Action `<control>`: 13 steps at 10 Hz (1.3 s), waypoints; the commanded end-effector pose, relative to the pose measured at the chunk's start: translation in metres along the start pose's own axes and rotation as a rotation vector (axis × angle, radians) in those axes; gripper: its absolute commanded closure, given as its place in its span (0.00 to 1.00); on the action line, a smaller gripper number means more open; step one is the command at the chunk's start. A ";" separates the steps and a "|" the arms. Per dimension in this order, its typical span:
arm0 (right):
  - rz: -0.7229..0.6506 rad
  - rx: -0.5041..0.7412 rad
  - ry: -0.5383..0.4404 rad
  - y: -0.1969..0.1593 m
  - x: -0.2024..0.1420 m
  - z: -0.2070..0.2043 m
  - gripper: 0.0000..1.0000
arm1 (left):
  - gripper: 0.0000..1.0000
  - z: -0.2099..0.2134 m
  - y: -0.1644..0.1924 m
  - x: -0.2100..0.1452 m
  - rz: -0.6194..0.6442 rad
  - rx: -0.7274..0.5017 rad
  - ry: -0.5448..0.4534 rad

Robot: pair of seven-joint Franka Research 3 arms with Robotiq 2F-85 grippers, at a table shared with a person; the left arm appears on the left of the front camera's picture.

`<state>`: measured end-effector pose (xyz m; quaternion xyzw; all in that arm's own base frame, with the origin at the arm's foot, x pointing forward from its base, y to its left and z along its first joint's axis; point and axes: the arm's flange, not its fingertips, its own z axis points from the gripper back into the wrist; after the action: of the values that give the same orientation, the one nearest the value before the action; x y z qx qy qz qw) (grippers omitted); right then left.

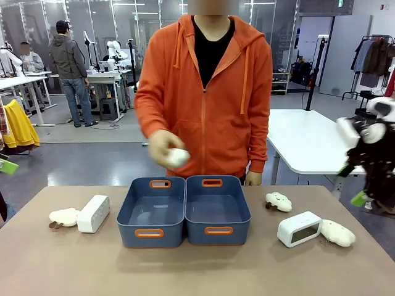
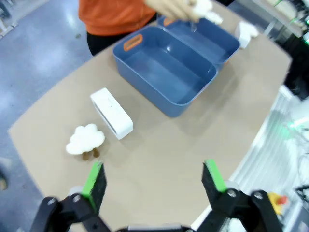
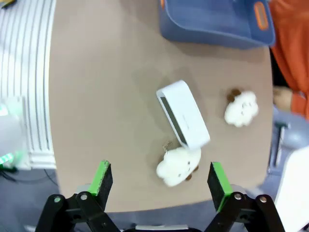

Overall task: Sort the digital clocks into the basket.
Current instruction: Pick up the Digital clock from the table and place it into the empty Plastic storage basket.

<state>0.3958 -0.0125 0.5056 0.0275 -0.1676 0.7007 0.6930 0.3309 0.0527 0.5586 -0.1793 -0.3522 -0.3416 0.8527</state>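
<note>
Two dark blue rectangular plastic bins (image 1: 151, 233) with orange-rimmed handle slots sat touching side by side mid-table. I logged the left white rounded-corner plastic digital clock (image 1: 94, 213) near the left bin's outer wall, apart from it, with a cream plush toy (image 1: 64, 216) just beside it on the table-edge side. The right digital clock (image 1: 299, 229) lay between the right bin and the table's right edge, a second plush toy (image 1: 337, 233) against its end. Bare brown tabletop (image 1: 197, 271) ran along the near edge. My left gripper (image 2: 153, 179) and right gripper (image 3: 160, 178) hung above the table with jaws spread wide, holding nothing.

the person's hand (image 1: 160, 145) and the white thing (image 1: 178, 157) in it are blurred, too smeared to name.
</note>
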 end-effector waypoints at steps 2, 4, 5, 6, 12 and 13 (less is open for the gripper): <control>0.210 0.026 0.105 -0.042 0.018 -0.054 0.00 | 0.00 0.002 0.002 0.002 -0.015 -0.014 0.002; 0.215 0.081 0.084 -0.046 0.022 -0.075 0.00 | 0.00 0.002 0.002 0.002 -0.015 -0.014 0.002; 0.224 0.089 0.087 -0.049 0.021 -0.087 0.00 | 0.00 0.002 0.002 0.002 -0.015 -0.014 0.002; 0.223 0.101 0.089 -0.052 0.021 -0.102 0.00 | 0.00 0.002 0.002 0.002 -0.015 -0.014 0.002; 0.208 0.110 0.113 -0.071 0.006 -0.184 0.00 | 0.00 0.002 0.002 0.002 -0.015 -0.014 0.002; 0.203 0.107 0.146 -0.073 0.005 -0.194 0.00 | 0.00 0.002 0.002 0.002 -0.015 -0.014 0.002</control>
<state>0.4956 0.0438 0.3413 0.0085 -0.0854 0.7713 0.6307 0.3309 0.0527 0.5589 -0.1790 -0.3518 -0.3418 0.8529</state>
